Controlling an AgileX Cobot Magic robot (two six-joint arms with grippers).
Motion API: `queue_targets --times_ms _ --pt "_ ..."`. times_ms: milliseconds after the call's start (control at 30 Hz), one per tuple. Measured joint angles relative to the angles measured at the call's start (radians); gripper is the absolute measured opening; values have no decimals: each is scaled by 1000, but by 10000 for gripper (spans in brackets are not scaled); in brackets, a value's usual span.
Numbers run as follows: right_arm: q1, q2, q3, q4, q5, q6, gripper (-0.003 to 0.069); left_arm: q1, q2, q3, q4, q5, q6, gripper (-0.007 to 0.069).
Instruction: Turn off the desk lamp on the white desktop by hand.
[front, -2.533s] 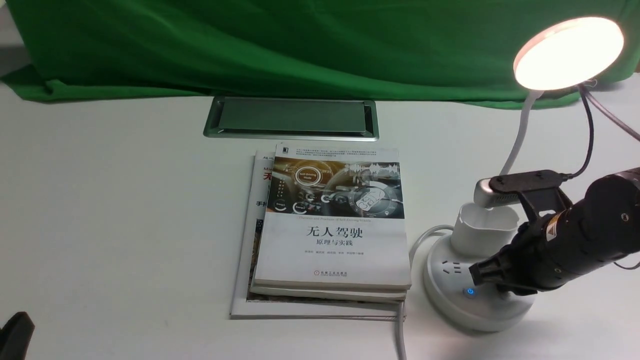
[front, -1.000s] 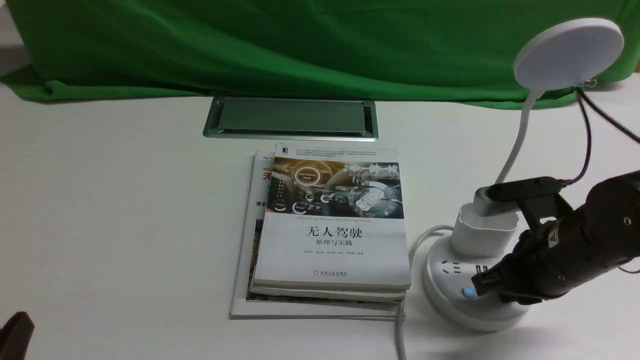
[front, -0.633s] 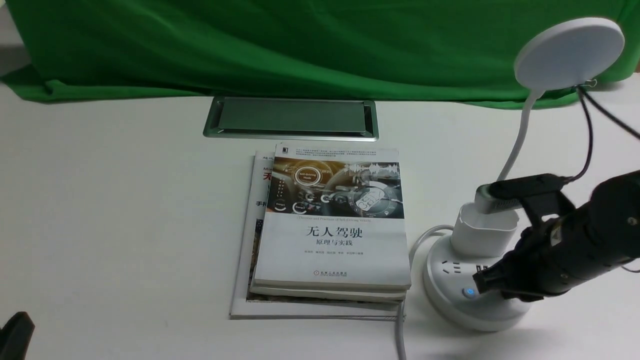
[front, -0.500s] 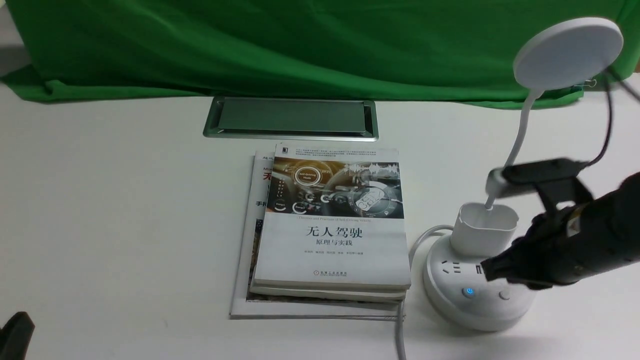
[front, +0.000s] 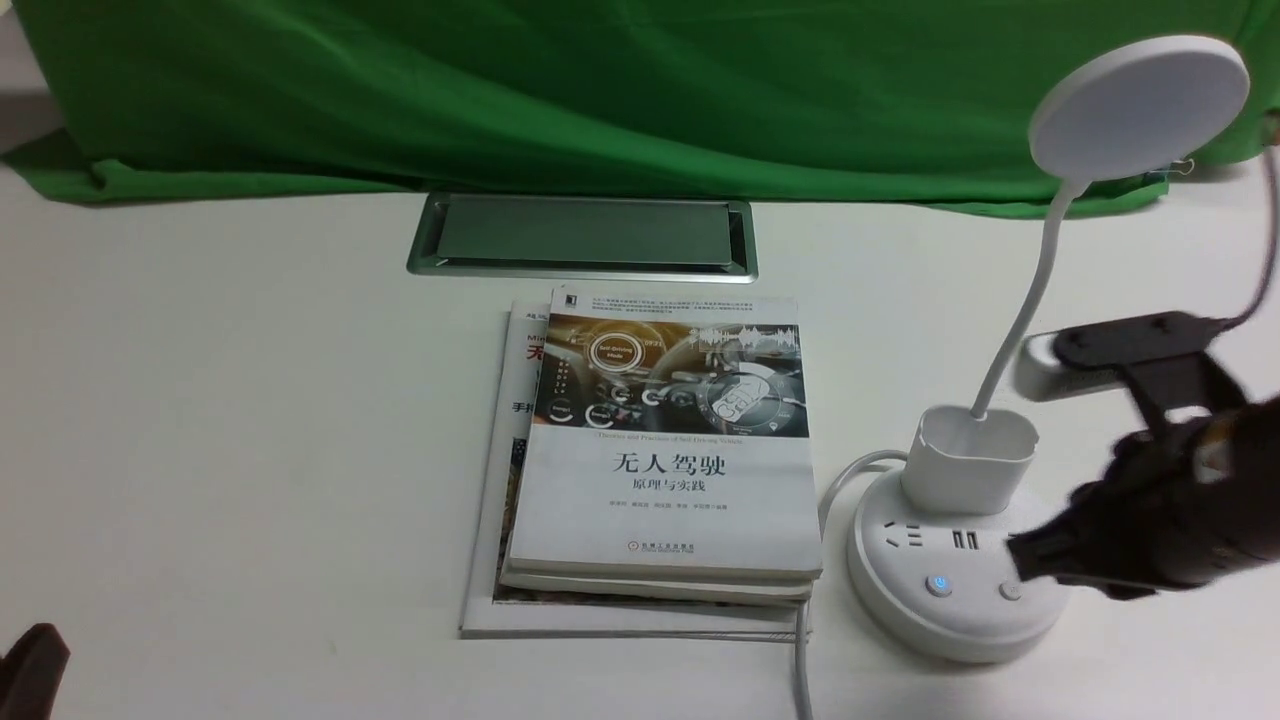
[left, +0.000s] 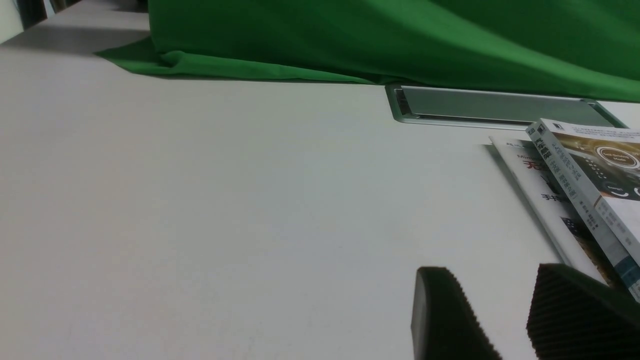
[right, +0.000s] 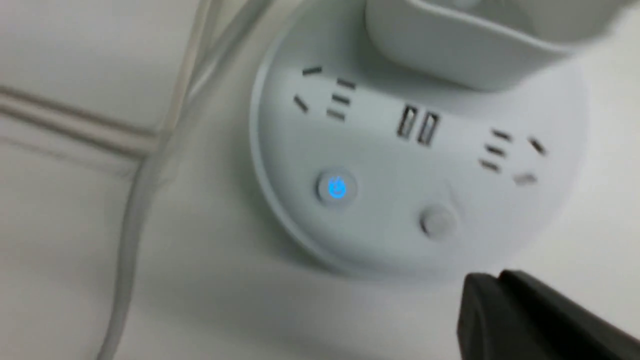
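At the right of the frame stands the desk lamp, on the white desk, its round base between the books and the right tool. Its disc head is dark and reaches over the desk's far edge, in front of the green cloth; the bendy neck runs down into the cup-like holder. One button glows blue, the other is unlit, and both are uncovered.

The right tool is blurred at the lower right, its fingers pressed together and holding nothing I can see, with a little room between it and the unlit button. From its wrist I see the tips near the base's rim, apart from it.

The left tool has its fingers parted and grips nothing; in the front view only a dark tip pokes into the lower left corner. The whole left half of the desk is open, from that corner up to the cloth.

Stacked books fill the middle, just below the silver hatch. A grey cable passes along their right edge, bending toward the lamp's base.
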Motion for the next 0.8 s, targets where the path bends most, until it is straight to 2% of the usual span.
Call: queue_targets --times_ms 100,367,733,800 --pt "0 -173 62 0 36 -2 29 0 0 0 0 0 0 240" --pt "0 -449 122 0 98 20 29 0 0 0 0 0 -1 240" --pt "0 -688 131 -9 28 20 31 0 0 0 0 0 -1 240" --pt "-33 -759 180 -16 -7 11 34 0 0 0 1 0 -1 240"
